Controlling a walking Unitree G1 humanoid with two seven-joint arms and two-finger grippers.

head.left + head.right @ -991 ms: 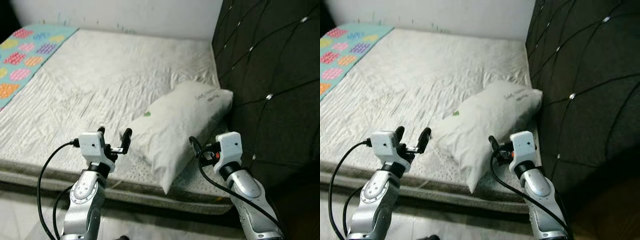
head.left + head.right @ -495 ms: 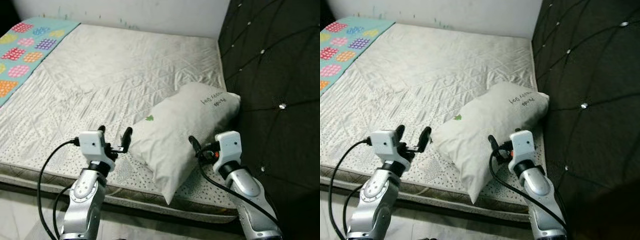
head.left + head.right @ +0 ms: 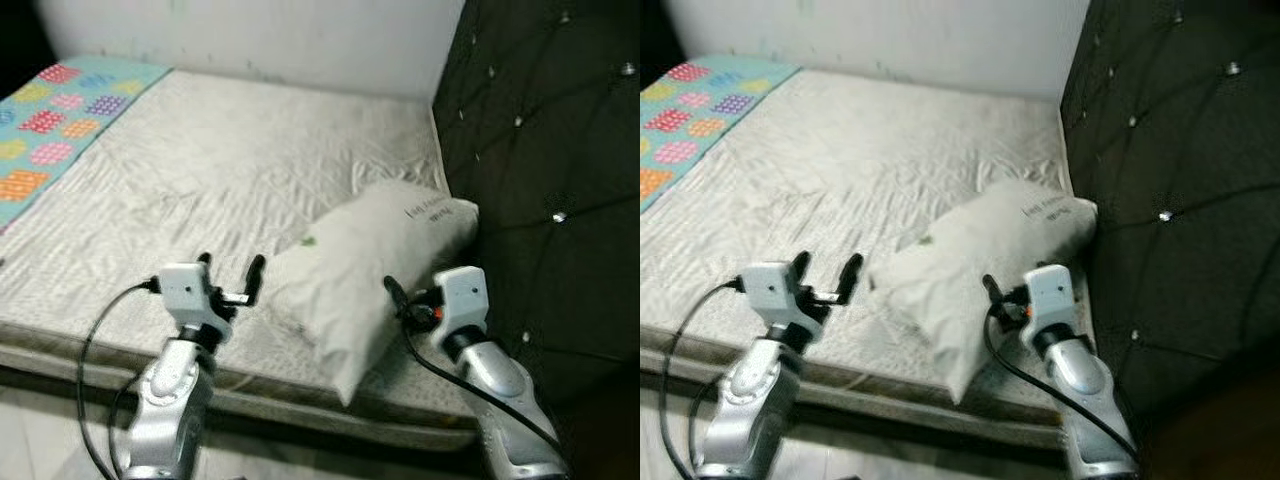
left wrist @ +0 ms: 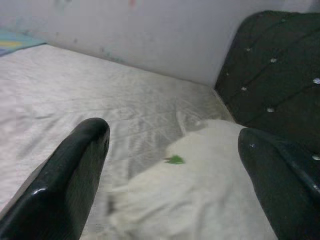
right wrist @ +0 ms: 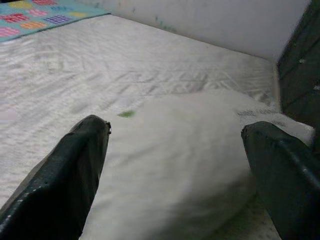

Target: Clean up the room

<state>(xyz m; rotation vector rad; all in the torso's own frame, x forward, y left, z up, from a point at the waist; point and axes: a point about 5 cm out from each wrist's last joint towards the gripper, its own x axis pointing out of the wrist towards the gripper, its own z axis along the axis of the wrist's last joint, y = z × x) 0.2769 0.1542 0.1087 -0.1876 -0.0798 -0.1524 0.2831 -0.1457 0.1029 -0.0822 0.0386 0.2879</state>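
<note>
A white pillow [image 3: 370,265] with a small green mark and dark lettering lies askew on the near right corner of the bed [image 3: 200,170], one end against the headboard. My left gripper [image 3: 230,268] is open, held just left of the pillow's near end above the mattress edge. My right gripper [image 3: 400,298] is open at the pillow's near right side, close to it. In the left wrist view the pillow [image 4: 200,190] lies ahead between the fingers [image 4: 70,170]. In the right wrist view the pillow [image 5: 180,150] is close between the spread fingers [image 5: 65,170].
A dark tufted headboard [image 3: 540,150] rises along the right. A turquoise blanket with coloured spots [image 3: 55,105] covers the far left of the bed. A white wall [image 3: 280,40] stands behind. The mattress's front edge [image 3: 80,350] runs below my arms.
The camera has shifted and the picture is a little blurred. Both arms keep the same pose, and the pillow lies where it did on the bed.
</note>
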